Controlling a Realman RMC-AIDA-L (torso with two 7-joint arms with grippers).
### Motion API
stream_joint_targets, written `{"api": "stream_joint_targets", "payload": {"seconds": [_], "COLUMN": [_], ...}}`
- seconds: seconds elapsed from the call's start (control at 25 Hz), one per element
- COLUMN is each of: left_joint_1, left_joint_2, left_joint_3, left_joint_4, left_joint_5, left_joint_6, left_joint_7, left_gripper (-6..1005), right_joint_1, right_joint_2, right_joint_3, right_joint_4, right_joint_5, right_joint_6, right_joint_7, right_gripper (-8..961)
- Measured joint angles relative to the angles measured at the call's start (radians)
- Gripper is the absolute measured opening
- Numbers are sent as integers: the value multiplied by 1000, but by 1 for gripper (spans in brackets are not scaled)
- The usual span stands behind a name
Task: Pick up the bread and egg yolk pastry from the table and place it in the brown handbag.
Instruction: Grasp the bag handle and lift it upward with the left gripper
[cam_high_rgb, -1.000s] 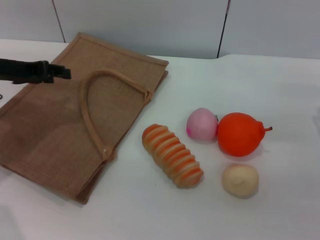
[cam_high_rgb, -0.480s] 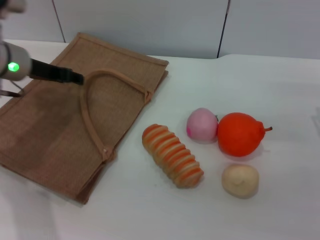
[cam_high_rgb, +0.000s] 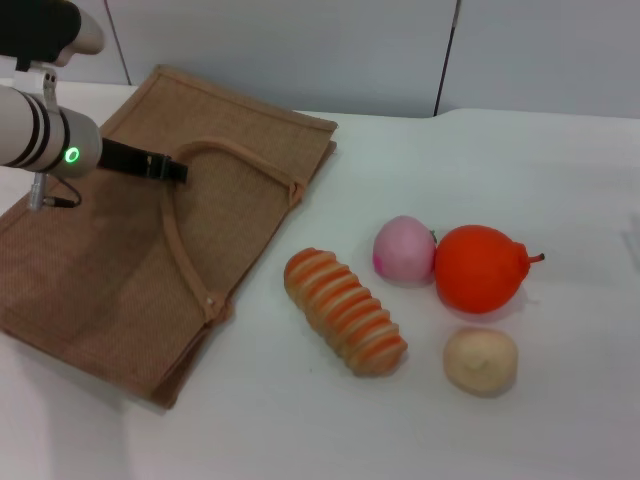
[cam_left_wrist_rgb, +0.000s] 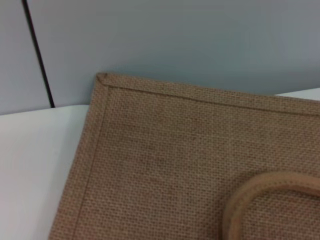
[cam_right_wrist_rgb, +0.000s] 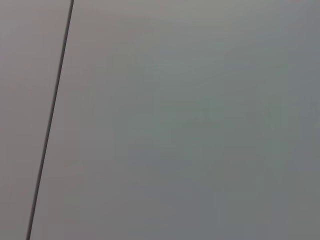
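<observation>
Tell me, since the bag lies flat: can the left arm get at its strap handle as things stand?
Probably yes. The left pincer hangs just over the brown handbag, right beside the strap handle, and nothing lies on the bag between them.

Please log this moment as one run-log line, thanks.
left gripper: over brown handbag, near strap | bread, egg yolk pastry: on table | right gripper: unseen

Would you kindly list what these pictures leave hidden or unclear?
- Left end effector, head view: seen side-on above the brown handbag; its opening cannot be judged.
- Right end effector: in no view; the right wrist view shows only wall.
- Handbag interior: it lies flat, so nothing inside is visible.
- Bag's near corner, left wrist view: cut off by the edge.
</observation>
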Motion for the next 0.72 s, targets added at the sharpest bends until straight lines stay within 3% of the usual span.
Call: {"api": "stream_joint_targets", "payload": {"seconds": [0.72], "left_joint_1": [-2], "left_joint_2": [-2], "left_joint_3": [28], "left_joint_4": [-52], "left_joint_5": [-2], "left_joint_6": [90], "left_joint_7": [9], "left_gripper": [580], "right_joint_1": [0], "right_joint_2": [0], "right_joint_3": [0], "right_joint_4": [-2], "right_joint_5": [0], "right_joint_6": [0], "right_joint_7": [0], "right_gripper": [879]}}
